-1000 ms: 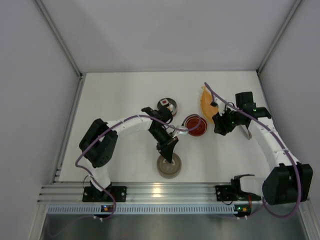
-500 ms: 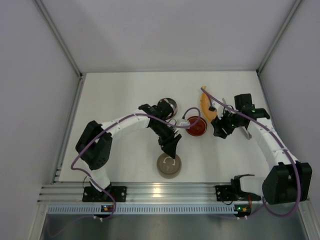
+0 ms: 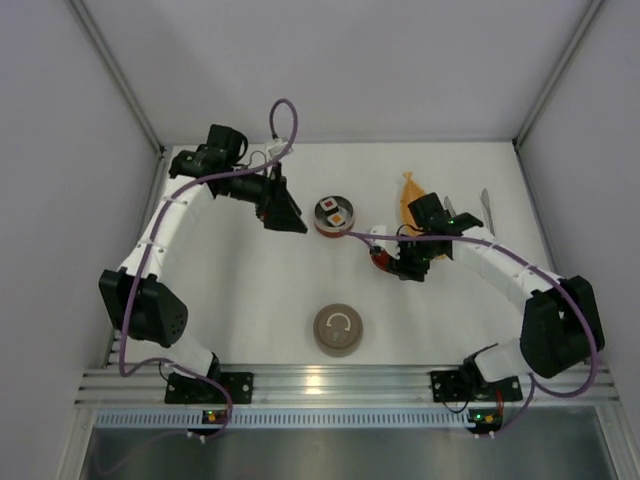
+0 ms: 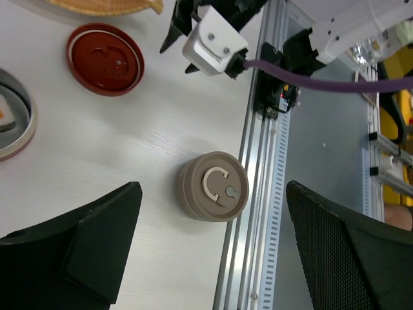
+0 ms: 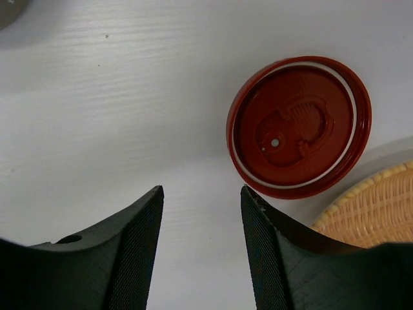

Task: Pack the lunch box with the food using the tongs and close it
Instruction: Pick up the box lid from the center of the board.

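The food (image 3: 334, 211), a white block with a red top and an orange chunk beside it, sits inside the open round tin (image 3: 321, 222) near the middle of the counter (image 3: 250, 290). The slim metal tongs (image 3: 487, 210) lie flat on the counter well to the right of that tin, and neither hand is touching them.

Just right of the tin a red round lid (image 5: 298, 126) lies flat, and behind the lid, further right of the tin, is an orange wicker boat-shaped tray (image 3: 408, 192). The right hand (image 5: 201, 194) hangs over the counter at the lid's near edge, its jaws about half apart with only bare counter between them, so it has hold of nothing.

Left of the tin, the left hand (image 3: 288, 212) is raised with its jaws spread wide and empty. Nearer the arms' bases than the tin stands a closed tan round container (image 4: 213, 186), its lid marked with a pale C-shaped emblem.
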Tool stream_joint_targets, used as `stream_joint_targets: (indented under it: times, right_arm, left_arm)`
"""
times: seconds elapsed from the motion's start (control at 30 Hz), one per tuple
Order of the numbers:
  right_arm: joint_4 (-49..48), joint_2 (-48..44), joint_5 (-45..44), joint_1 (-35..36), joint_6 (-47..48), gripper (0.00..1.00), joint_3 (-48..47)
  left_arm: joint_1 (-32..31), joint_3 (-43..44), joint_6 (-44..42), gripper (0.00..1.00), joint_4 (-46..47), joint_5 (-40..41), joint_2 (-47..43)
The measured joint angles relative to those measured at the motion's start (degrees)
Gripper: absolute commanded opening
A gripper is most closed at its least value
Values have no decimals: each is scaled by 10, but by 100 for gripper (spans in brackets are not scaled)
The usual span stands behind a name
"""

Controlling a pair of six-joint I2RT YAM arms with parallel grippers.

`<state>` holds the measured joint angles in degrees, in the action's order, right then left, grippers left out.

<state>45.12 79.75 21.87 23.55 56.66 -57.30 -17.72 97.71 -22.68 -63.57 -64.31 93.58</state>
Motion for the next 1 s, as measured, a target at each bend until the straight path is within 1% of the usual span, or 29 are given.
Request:
stream_joint_targets:
  times: [0.07,0.13,0.23,0.4,0.57,0.67,0.77,0.8,0.9,0.93,1.0]
  right_arm:
    - [-14,20,-13,12,9,51,0]
    - [-28,43,-24,17,16,51,-1]
    - [-41,78,-42,18,27,51,-5]
    - [-60,126,-69,24,44,50,-19]
    - [-74,163,-90,37,53,50,-32]
    - [-81,176,-101,44,55,47,-32]
    - [-86,181,-109,54,59,40,-31]
    - [-89,181,-113,59,62,32,-30]
    - [-107,181,-124,72,68,19,-17]
    - [-113,178,-130,76,68,9,-12]
    - [-123,171,-137,84,68,0,-3]
  left_arm:
    - [42,-20,3,98,0,-14,-7]
    - [79,-61,15,98,3,-23,-24]
    - [102,-100,24,98,12,-24,-48]
    - [117,-139,34,98,21,-21,-88]
    - [125,-139,32,98,23,1,-103]
    - [130,-139,30,98,25,14,-110]
    - [133,-139,24,98,25,23,-115]
    - [133,-139,21,98,25,24,-116]
    - [133,-139,15,98,24,28,-116]
    - [134,-139,15,98,25,29,-116]
    - [134,-139,15,98,25,33,-117]
